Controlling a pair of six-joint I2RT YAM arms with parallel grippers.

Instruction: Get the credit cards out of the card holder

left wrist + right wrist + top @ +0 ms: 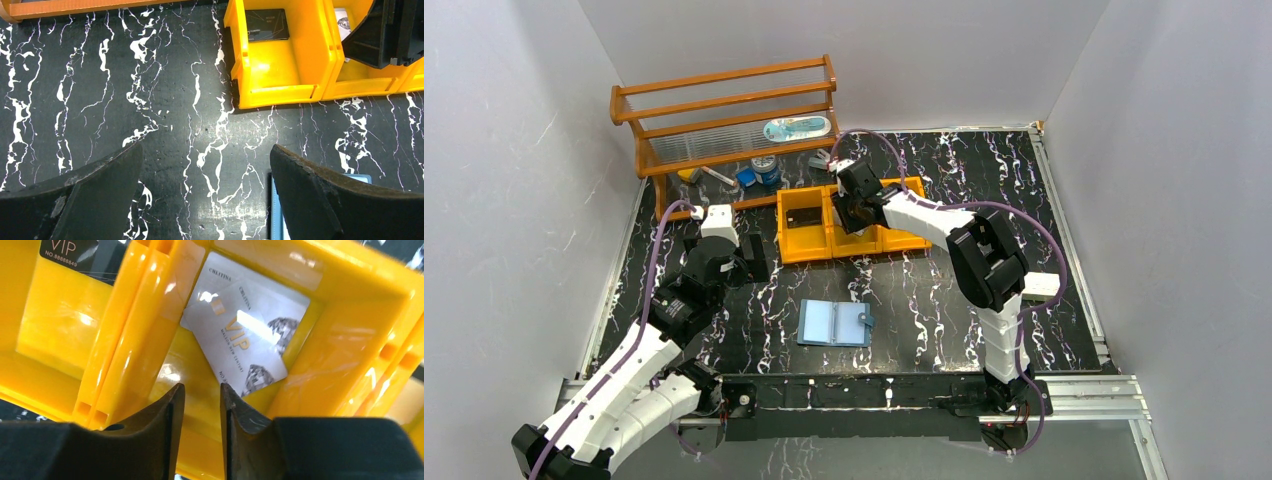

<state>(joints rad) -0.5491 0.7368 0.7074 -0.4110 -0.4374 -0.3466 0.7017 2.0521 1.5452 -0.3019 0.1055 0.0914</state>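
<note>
Two silver-grey credit cards [240, 335] lie in the orange tray [135, 315], middle compartment, beneath the right gripper [202, 390], its jaws narrowly parted and empty. Withdraw it vertically, clear of the walls. The left gripper [205, 150] is spread wide and empty. The card holder [835, 323] lies open at the near edge of the table [944, 300].

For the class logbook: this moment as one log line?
left claw open; right claw over tray; silver cards inside; card holder open

High overview; wrist close-ups on tray [125, 340]
</note>
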